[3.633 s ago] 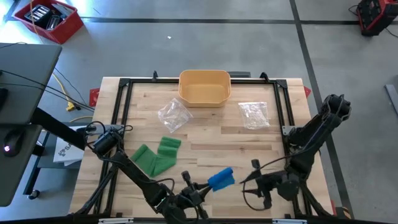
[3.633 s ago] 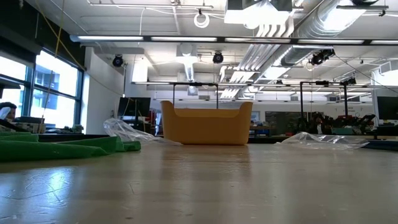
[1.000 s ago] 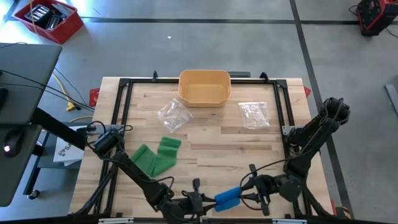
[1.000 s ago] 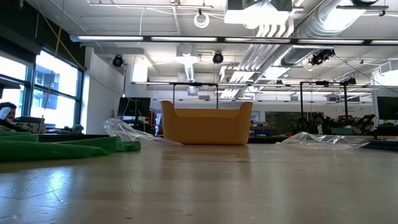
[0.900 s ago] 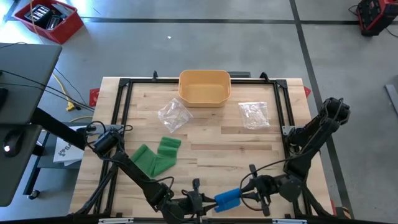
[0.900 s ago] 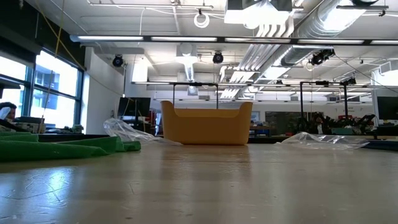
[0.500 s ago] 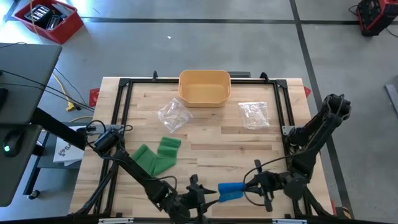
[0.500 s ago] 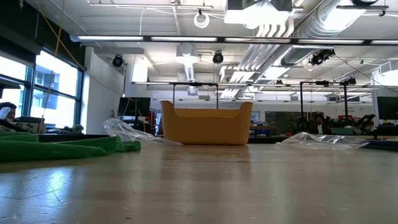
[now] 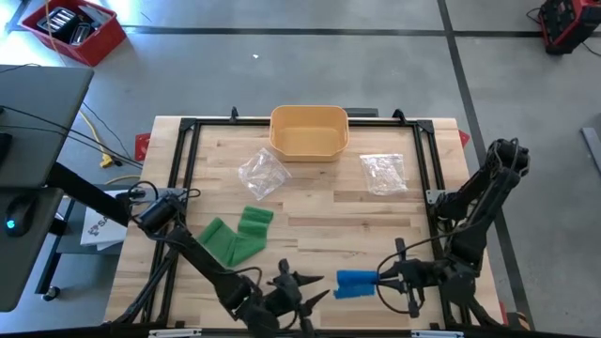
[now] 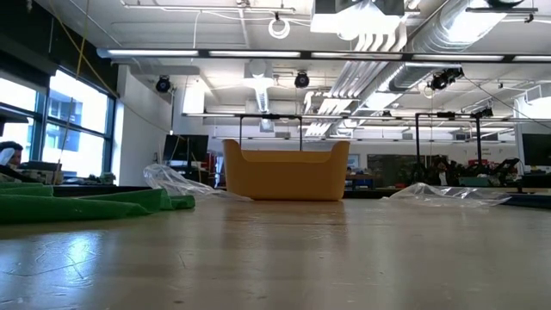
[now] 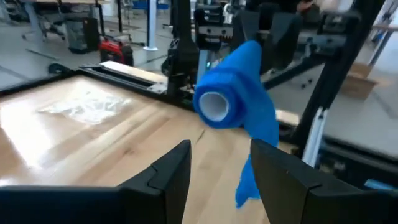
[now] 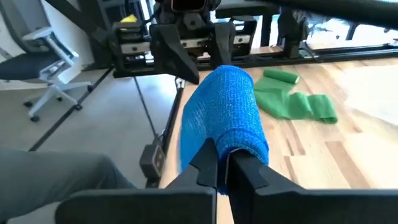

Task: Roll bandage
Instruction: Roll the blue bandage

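A blue bandage roll [image 9: 355, 282] hangs near the table's front edge, between my two grippers. My right gripper [image 9: 379, 280] is shut on it from the right. My left gripper [image 9: 312, 287] stands open just left of the roll, touching nothing. In the left wrist view the roll's hollow end [image 11: 214, 106] faces my left gripper [image 11: 221, 171], and a loose blue tail [image 11: 254, 171] hangs below the roll. A green bandage [image 9: 235, 235] lies partly unrolled and flat on the table's left half. My right gripper [image 12: 224, 167] pinches the blue roll's end [image 12: 233, 146] that faces the table's right edge between its two fingers. The fingers come about level from the right and lie along the roll. The roll sticks out leftward, lifted clear of the table, its tail hanging slack.
A yellow basket [image 9: 309, 131] stands at the far edge's middle. Two crumpled clear plastic bags [image 9: 261, 174] [image 9: 383, 172] lie in front of it, to its left and right. A black frame [image 9: 188, 131] runs along the table's edges. Bare wood shows in the middle.
My left gripper has opened and let go of the blue roll. My right gripper has carried the roll a little toward the table's right edge, away from the left gripper. The roll now hangs from the right gripper alone.
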Available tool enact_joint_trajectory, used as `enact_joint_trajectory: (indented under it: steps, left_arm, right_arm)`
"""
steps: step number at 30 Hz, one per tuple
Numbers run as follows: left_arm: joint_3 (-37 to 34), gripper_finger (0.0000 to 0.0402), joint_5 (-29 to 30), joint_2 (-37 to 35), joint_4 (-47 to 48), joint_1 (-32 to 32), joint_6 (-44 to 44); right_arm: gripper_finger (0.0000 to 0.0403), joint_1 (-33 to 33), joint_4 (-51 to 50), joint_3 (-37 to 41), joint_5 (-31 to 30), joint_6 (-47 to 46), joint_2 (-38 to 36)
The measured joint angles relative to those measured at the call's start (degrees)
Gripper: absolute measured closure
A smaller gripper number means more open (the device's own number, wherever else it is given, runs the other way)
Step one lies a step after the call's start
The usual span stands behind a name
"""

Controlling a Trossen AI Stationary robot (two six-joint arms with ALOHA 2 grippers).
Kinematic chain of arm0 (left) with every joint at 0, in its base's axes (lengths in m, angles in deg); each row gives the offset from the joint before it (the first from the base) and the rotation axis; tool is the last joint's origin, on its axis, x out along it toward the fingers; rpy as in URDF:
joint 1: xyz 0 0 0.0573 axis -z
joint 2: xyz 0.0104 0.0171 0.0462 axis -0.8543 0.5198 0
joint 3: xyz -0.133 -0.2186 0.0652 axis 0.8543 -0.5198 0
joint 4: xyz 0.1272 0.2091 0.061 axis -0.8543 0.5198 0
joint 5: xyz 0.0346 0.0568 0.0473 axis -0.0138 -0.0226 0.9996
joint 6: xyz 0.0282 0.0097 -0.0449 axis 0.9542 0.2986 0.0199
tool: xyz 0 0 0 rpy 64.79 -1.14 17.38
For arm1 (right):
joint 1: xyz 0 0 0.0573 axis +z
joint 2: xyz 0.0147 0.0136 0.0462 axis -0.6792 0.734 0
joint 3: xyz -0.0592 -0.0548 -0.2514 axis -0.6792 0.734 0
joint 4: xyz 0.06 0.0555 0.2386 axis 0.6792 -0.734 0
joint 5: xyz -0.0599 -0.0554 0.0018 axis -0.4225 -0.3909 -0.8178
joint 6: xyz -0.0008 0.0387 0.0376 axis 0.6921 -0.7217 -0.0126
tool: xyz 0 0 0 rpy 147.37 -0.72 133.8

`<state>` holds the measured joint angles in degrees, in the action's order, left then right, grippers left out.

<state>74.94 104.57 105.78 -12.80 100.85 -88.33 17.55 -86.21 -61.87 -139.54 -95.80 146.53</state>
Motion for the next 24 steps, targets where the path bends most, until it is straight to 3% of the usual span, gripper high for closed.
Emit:
enact_joint_trajectory:
  steps: [7, 10, 16, 21, 24]
  left_arm:
    - [-0.6, 0.0241, -3.1, 0.1, -4.3, -3.6, -10.0]
    - [-0.7, 0.0241, -5.1, 0.2, -6.7, -5.2, -7.6]
    - [-0.6, 0.0241, -23.0, 0.7, -20.8, -8.5, -0.3]
    - [-0.6, 0.0246, -26.0, 0.8, -24.8, -9.3, 3.3]
    - [-0.6, 0.027, -25.7, 1.1, -23.9, -9.6, 3.6]
  right_arm:
    - [0.04, 0.4, 0.5, -0.3, -5.4, 5.2, -2.4]
    - [0.04, 0.4, 0.7, -1.0, -7.5, 8.5, -3.2]
    - [0.04, 0.4, 0.1, -1.0, -7.7, 10.3, -3.6]
    - [0.04, 0.8, -0.2, -1.0, -9.0, 10.5, -3.6]
    - [0.04, 1.0, -0.4, -1.0, -10.1, 10.6, -3.6]
